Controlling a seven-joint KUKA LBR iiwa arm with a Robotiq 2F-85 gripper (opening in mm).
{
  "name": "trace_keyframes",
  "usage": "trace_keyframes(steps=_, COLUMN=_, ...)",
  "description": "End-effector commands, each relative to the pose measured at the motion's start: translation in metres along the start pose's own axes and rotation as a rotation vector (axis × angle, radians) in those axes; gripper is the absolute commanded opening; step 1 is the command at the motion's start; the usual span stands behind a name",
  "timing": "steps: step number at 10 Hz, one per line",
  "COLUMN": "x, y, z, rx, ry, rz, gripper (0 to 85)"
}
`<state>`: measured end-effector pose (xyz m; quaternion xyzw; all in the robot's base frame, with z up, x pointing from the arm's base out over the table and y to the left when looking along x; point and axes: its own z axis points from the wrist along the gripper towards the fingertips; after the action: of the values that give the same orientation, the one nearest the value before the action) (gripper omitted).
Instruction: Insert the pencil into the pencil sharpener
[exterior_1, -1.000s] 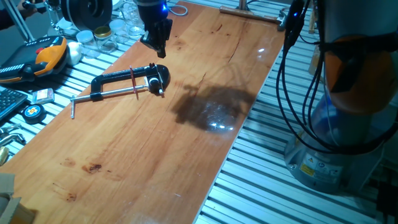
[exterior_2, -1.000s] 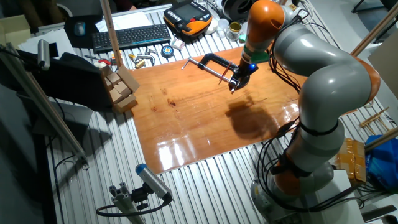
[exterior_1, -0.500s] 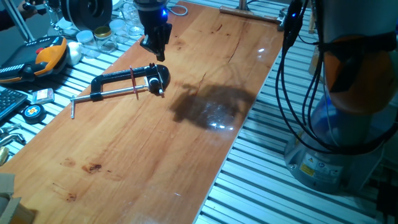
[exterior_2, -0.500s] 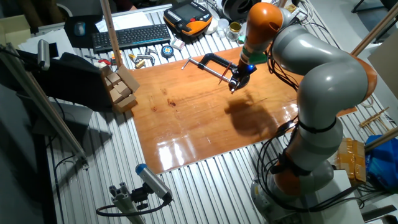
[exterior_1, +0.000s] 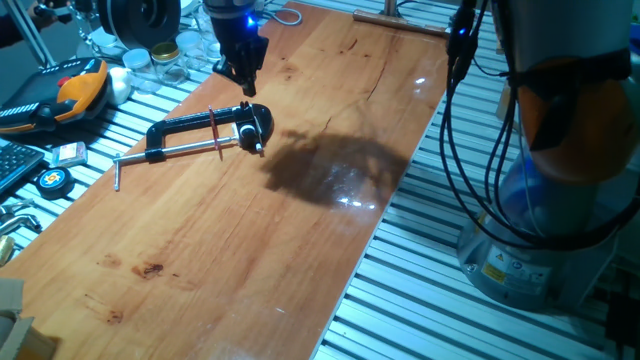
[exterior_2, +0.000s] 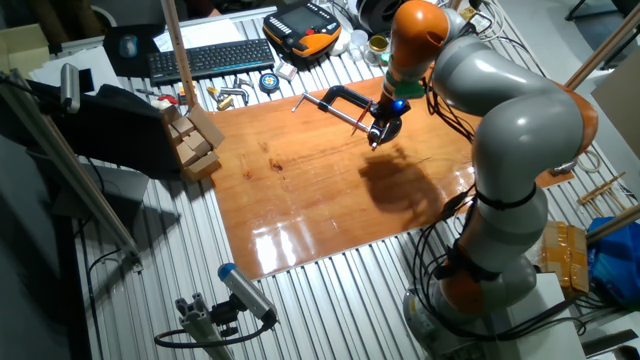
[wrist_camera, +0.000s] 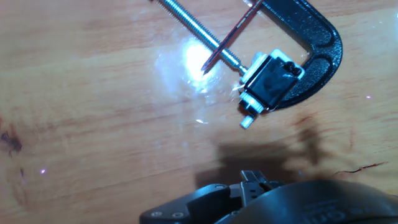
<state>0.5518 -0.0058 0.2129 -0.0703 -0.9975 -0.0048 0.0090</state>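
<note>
The pencil (exterior_1: 214, 132) is a thin red stick lying across the silver screw rod of a black C-clamp (exterior_1: 180, 128). In the hand view the pencil (wrist_camera: 227, 38) crosses the rod with its tip on the wood. The pencil sharpener (exterior_1: 258, 126) is a small black block with pale bits, sitting at the clamp's jaw end; it also shows in the hand view (wrist_camera: 268, 79). My gripper (exterior_1: 246, 88) hangs just above and behind the sharpener, fingers drawn to a point and empty. It also shows in the other fixed view (exterior_2: 375, 140). In the hand view its housing (wrist_camera: 267, 199) and fingers show.
The wooden table (exterior_1: 300, 260) has a slatted metal surround. An orange pendant (exterior_1: 75, 88), glass jars (exterior_1: 160, 55) and a tape measure (exterior_1: 52, 180) lie off its left edge. A keyboard (exterior_2: 210, 58) and wooden blocks (exterior_2: 195, 140) lie beyond it.
My gripper has shifted a little to the left over the clamp's jaw end. The pencil, clamp and sharpener have not moved.
</note>
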Motion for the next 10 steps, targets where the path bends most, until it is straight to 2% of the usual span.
trace_keyframes(steps=1, x=-0.005, y=-0.002, z=0.001, rx=0.000, ry=-0.002, rz=0.003, gripper=0.0)
trace_keyframes(steps=3, x=-0.019, y=-0.006, z=0.000, rx=-0.001, ry=0.001, rz=0.013, gripper=0.0)
trace_keyframes(steps=4, x=-0.023, y=-0.006, z=0.000, rx=-0.005, ry=-0.003, rz=0.035, gripper=0.0)
trace_keyframes(steps=5, x=-0.025, y=-0.006, z=-0.001, rx=-0.008, ry=-0.020, rz=0.084, gripper=0.0)
trace_keyframes(steps=10, x=-0.029, y=0.002, z=0.003, rx=-0.013, ry=-0.015, rz=0.150, gripper=0.0)
